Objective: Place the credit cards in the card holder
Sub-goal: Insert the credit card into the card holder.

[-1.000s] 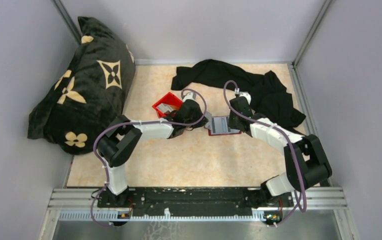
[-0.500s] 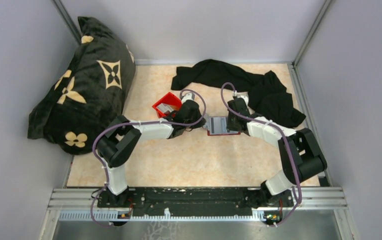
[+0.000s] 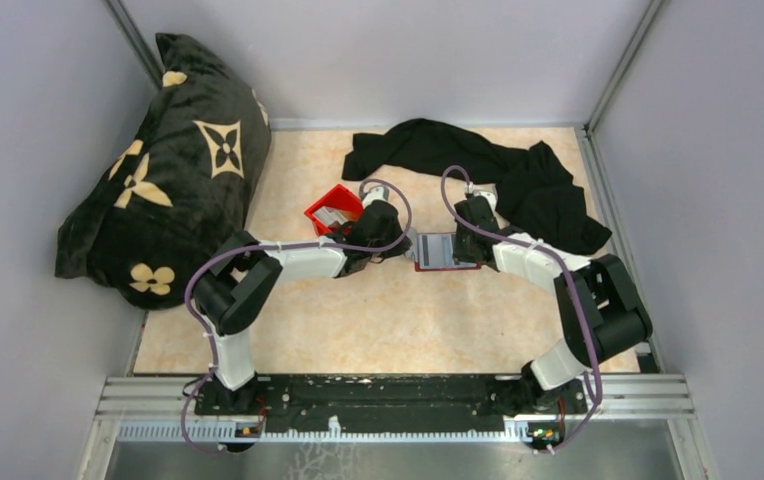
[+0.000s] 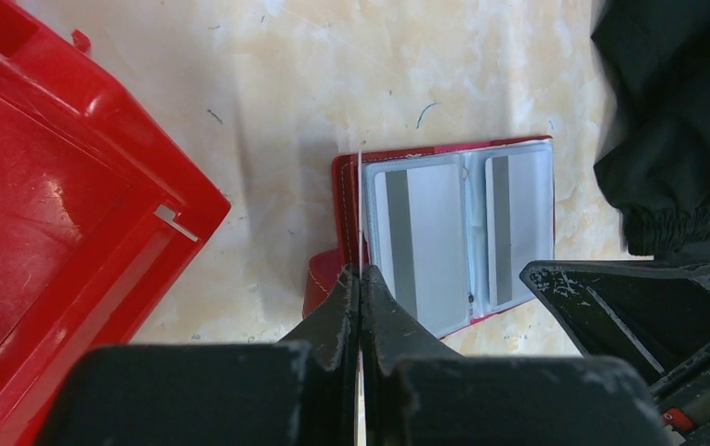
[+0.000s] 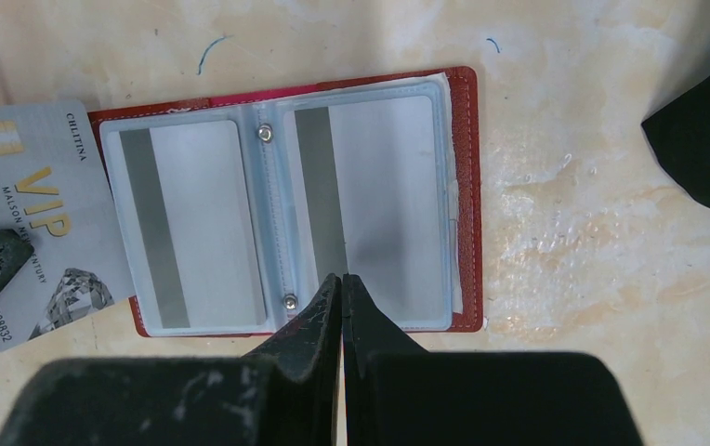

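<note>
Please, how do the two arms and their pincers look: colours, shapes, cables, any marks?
The left arm and the right arm have white shells between black joint blocks; a purple cable loops along each. The left pincer and the right pincer have black wedge-shaped fingers, scratched and speckled grey. No printed marking shows.

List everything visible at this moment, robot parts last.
card holder: one, dark red, open flat at table centre
credit cards: three, pale grey; two in the holder's pockets, one VIP card at its left edge
red bin: one, bright red, left of holder, pale items inside
garment: one, black, rear right
cushion: one, black with cream flowers, rear left
table: one, beige marbled
left jaws: shut on the VIP card
right jaws: shut, tips over the holder's right pocket
</note>
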{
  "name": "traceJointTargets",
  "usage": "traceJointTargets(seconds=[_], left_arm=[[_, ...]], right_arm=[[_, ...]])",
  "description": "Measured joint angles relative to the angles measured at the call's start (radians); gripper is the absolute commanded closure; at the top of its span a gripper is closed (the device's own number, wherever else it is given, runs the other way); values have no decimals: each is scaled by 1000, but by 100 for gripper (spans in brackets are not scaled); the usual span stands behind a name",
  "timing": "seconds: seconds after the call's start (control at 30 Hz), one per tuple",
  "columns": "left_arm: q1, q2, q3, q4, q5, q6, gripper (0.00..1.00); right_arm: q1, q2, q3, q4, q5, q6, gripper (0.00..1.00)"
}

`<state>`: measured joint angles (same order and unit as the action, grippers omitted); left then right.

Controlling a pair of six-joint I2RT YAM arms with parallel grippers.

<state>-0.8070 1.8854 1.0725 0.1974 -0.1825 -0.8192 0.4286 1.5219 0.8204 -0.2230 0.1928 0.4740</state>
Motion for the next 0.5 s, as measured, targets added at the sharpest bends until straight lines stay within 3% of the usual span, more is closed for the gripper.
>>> traceJointTargets(seconds=[0.5], left_arm=[[5, -67, -5, 4, 29, -21, 100]], right_arm=[[-13, 45, 0, 32, -22, -1, 100]])
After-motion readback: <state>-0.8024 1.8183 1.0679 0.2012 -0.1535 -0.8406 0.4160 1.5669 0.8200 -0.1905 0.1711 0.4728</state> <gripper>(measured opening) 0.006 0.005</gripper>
